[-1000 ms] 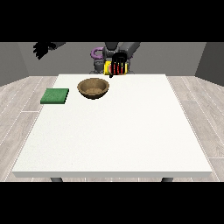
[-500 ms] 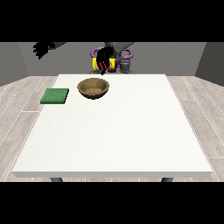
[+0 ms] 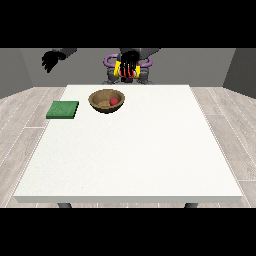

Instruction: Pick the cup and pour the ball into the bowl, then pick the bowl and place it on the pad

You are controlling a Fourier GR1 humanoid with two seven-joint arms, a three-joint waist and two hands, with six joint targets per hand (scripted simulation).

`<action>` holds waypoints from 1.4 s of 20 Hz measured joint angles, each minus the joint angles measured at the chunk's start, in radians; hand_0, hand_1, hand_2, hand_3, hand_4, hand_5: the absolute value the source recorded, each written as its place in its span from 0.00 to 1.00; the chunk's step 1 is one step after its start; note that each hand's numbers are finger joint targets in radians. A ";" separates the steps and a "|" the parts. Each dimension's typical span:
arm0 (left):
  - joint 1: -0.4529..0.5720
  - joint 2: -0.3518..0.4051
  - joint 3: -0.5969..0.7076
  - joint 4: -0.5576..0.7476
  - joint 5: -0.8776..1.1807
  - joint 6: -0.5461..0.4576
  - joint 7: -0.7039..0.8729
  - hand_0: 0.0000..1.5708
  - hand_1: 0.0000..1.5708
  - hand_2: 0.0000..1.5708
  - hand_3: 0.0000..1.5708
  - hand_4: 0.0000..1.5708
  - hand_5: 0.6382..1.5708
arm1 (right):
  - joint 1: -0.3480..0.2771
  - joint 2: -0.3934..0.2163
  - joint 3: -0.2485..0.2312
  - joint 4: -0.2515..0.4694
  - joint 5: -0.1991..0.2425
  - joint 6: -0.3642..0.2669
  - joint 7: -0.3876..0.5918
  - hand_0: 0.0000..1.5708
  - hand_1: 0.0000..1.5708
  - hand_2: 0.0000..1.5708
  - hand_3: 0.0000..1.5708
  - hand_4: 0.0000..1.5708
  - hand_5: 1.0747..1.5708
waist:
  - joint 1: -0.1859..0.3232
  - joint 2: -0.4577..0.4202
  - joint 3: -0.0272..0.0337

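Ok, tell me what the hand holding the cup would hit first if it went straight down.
Probably the bowl or the table edge just behind it; the hand with the cup hangs above and behind the bowl, and depth is unclear.

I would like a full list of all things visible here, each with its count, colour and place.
table: one, white, fills the middle of the view
bowl: one, brown, far part of the table
ball: one, red, inside the bowl
pad: one, green, on the table's edge at the view's left, beside the bowl
cup: one, yellow, held in the air behind the bowl
robot hand at the view's right: black, fingers curled round the cup
robot hand at the view's left: black, raised, holds nothing
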 measured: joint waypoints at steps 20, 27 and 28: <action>0.121 0.112 0.698 -0.546 1.219 -0.118 -0.406 0.00 0.00 0.00 0.00 0.21 0.92 | -0.013 0.145 -0.010 -0.027 0.022 -0.203 -0.037 0.00 0.00 0.00 0.00 0.00 1.00 | 0.255 0.238 -0.0063; 0.105 0.338 0.926 -0.463 1.475 -0.397 -0.439 0.00 0.00 0.00 0.00 0.20 0.94 | -0.044 0.238 0.028 -0.028 0.055 -0.287 -0.088 0.00 0.00 0.00 0.00 0.00 0.99 | 0.268 0.287 -0.0011; 0.110 0.360 0.949 -0.446 1.497 -0.421 -0.445 0.00 0.00 0.00 0.00 0.19 0.93 | -0.053 0.244 0.032 -0.015 0.057 -0.289 -0.096 0.00 0.00 0.00 0.00 0.00 1.00 | 0.259 0.293 -0.0004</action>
